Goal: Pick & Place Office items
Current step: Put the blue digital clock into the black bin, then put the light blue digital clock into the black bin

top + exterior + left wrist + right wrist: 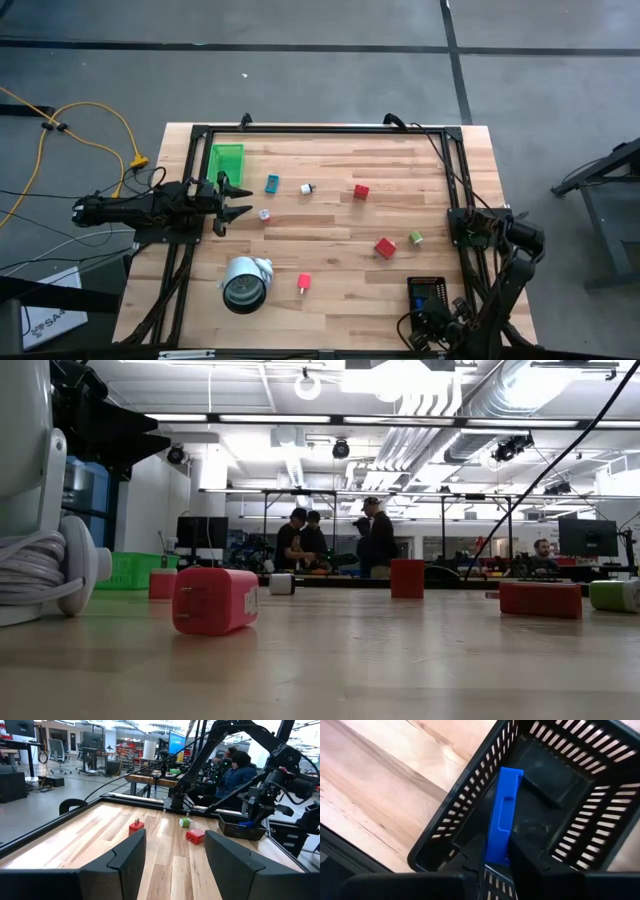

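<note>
From above, the left end effector [232,200] hovers with fingers spread and empty beside the green tray [226,161], while the right end effector [432,318] sits over the black basket [427,295]. Red blocks [361,191], a teal bit [272,184] and a green cylinder [415,238] lie scattered on the worktop [330,280].

At table height, a red block [214,600] lies nearest.

The right wrist camera shows the fingers shut on a blue piece [502,812] inside the basket.
</note>
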### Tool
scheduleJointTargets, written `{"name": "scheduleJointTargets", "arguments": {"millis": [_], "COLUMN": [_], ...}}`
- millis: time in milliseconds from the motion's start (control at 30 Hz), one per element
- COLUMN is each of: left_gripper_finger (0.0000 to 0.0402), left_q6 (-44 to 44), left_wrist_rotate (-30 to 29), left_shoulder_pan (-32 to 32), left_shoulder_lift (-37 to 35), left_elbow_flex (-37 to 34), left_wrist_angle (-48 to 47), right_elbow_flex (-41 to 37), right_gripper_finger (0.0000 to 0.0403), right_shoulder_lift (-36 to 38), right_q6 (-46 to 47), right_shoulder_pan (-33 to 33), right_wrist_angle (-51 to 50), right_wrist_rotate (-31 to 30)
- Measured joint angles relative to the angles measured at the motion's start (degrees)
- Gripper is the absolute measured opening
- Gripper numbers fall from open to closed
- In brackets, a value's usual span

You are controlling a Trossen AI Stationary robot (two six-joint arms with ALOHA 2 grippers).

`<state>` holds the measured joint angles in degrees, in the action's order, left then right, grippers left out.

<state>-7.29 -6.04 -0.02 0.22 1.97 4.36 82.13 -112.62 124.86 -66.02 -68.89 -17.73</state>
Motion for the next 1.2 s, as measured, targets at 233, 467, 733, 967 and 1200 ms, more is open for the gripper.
{"name": "scheduleJointTargets", "arguments": {"millis": [233,467,733,967,1200], "left_gripper_finger": [0.0196,0.0196,0.0196,0.0196,0.0196], "left_q6": [0.0,0.0,-0.02,0.0,-0.01], "left_wrist_rotate": [0.0,0.0,0.0,0.0,0.0], "left_shoulder_pan": [-0.01,0.0,-0.01,0.0,0.0], "left_shoulder_lift": [-0.01,-0.01,-0.02,0.0,0.0], "left_elbow_flex": [0.0,0.01,0.01,0.0,-0.01], "left_wrist_angle": [0.0,0.0,0.0,0.0,0.0], "right_elbow_flex": [0.0,0.0,0.0,0.0,0.0], "right_gripper_finger": [0.0057,0.0057,0.0074,0.0084,0.0084], "right_shoulder_lift": [-1.29,-1.29,-1.29,-1.29,-1.27], "right_q6": [0.02,0.02,0.02,0.02,0.02], "right_shoulder_pan": [0.02,0.04,0.05,0.06,0.06], "right_wrist_angle": [1.06,1.54,1.91,1.93,1.91], "right_wrist_rotate": [0.08,-0.05,-0.05,-0.05,-0.05]}}
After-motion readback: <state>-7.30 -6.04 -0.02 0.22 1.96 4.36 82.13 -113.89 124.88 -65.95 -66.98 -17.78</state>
